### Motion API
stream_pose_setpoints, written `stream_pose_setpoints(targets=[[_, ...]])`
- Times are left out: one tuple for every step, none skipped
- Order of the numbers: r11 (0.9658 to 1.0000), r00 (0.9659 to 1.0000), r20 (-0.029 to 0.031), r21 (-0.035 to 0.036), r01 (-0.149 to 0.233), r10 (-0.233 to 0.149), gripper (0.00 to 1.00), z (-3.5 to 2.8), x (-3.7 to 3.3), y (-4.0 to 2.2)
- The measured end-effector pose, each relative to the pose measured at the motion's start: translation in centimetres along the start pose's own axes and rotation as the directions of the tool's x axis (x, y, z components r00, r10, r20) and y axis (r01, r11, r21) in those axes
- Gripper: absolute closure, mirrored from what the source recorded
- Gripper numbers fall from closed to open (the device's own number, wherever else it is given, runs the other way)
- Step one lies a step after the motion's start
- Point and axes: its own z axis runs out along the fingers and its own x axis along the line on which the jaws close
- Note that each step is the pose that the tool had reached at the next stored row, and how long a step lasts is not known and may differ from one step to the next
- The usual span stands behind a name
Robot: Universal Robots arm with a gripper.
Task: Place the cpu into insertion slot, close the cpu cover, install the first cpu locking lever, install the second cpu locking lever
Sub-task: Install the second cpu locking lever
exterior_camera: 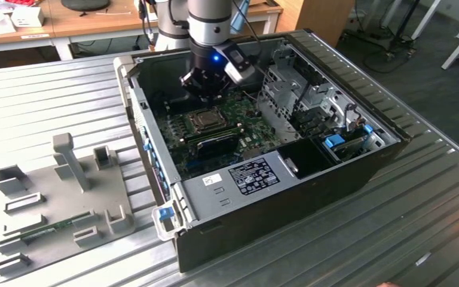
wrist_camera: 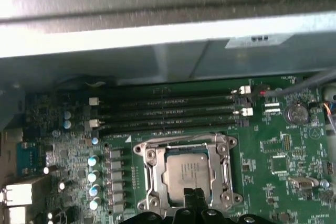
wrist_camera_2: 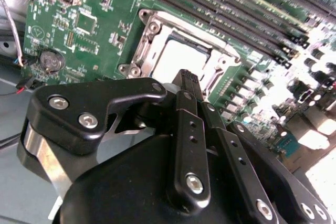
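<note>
Cpu [wrist_camera: 188,174] lies seated in the insertion slot [wrist_camera: 152,156], directly beneath the end effector [wrist_camera_2: 188,80], whose fingers look clenched together, empty. Cpu cover [wrist_camera: 227,167] appears down; judging so, lever locking is the step in hand, calling for fine alignment.

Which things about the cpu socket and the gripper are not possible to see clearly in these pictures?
- Near edge of the cpu and the cpu cover: in both wrist views the gripper stands in front.
- Locking levers, latched or not: too thin to tell in either wrist view.
- Gripper fingers, open or shut: the gripper's own body hides the tips in the second wrist view.
- Socket detail in the exterior view: too small, partly behind the arm.
</note>
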Motion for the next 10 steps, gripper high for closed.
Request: stream_pose_setpoints(targets=[[1.0, 1.0, 0.0001, 0.002, 0.0, 0.0, 0.89, -0.01, -0.01, -0.13], [1.0, 1.0, 0.0003, 0.0039, 0.0, 0.0, 0.89, -0.01, -0.02, -0.28], [1.0, 1.0, 0.0004, 0.0057, 0.0, 0.0, 0.89, -0.01, -0.04, -0.44], [1.0, 1.0, 0.0006, 0.0078, 0.0, 0.0, 0.89, -0.01, -0.05, -0.59], [0.9999, 1.0, 0.0007, 0.01, 0.001, -0.001, 0.89, -0.02, -0.07, -0.74], [0.9999, 1.0, 0.0007, 0.0123, 0.001, -0.001, 0.89, -0.02, -0.08, -0.88], [0.9999, 1.0, 0.0008, 0.0144, 0.001, -0.001, 0.89, -0.02, -0.09, -1.03], [0.9999, 1.0, 0.0008, 0.0166, 0.001, -0.001, 0.89, -0.03, -0.11, -1.17], [0.9998, 1.0, 0.0009, 0.0187, 0.001, -0.001, 0.89, -0.03, -0.12, -1.31], [0.9998, 1.0, 0.0009, 0.0209, 0.001, -0.001, 0.89, -0.03, -0.13, -1.46]])
